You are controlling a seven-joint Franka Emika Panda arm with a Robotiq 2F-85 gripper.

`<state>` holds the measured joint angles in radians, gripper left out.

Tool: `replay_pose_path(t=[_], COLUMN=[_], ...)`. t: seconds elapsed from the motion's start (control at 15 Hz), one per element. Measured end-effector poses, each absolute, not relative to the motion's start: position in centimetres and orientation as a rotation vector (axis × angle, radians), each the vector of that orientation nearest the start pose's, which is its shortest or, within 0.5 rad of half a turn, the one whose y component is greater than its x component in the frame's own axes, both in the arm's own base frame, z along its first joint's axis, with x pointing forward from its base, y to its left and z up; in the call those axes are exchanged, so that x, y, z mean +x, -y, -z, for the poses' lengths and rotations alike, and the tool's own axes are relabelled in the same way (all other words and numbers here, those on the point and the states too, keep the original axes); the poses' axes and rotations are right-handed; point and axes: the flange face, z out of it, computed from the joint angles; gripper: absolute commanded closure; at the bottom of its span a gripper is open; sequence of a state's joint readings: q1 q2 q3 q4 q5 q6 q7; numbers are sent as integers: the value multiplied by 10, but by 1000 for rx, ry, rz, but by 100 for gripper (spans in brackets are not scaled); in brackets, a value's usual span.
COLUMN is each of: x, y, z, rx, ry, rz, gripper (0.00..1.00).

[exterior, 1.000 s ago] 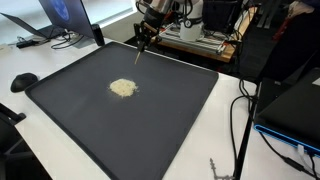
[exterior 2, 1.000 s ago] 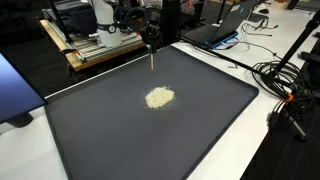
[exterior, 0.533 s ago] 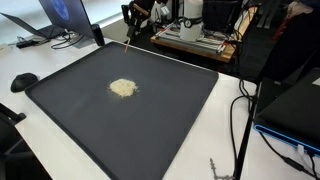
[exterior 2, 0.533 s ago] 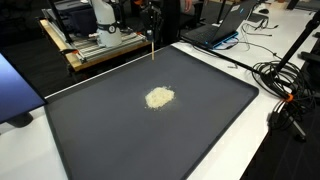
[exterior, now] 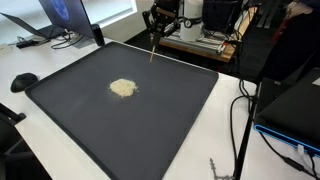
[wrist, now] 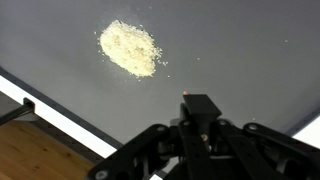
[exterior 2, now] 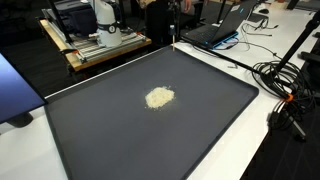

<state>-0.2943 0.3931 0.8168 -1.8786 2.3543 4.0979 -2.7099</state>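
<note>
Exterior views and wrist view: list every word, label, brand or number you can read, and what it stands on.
No text can be read in any view.
The dark mat and the pale powder pile: no print.
The gripper and the thin stick it holds: no label visible.
The blue screen: only blue shapes, nothing legible.
Gear on the wooden cart: too small to read.

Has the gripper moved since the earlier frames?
Yes. In an exterior view the gripper, jaws shut on a stick, has swung toward the picture's right along the mat's far edge since half a second ago.
</note>
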Motion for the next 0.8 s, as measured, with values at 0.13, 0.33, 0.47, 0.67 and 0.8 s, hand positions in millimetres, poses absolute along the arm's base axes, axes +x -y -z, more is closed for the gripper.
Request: replay_pose_path(t=[0.13,0.33,0.47,0.67,0.8], x=[468,473,473,477,479], y=[-124,-107,-96,-85,-78], z=[-383,-395,-389,-380,-371], rx=[-3297,-3270,-3247,-3205,-3187], ry=[816,772,794,809,795], rz=[364,376,368,368,347], gripper=[97,97,97,97,97])
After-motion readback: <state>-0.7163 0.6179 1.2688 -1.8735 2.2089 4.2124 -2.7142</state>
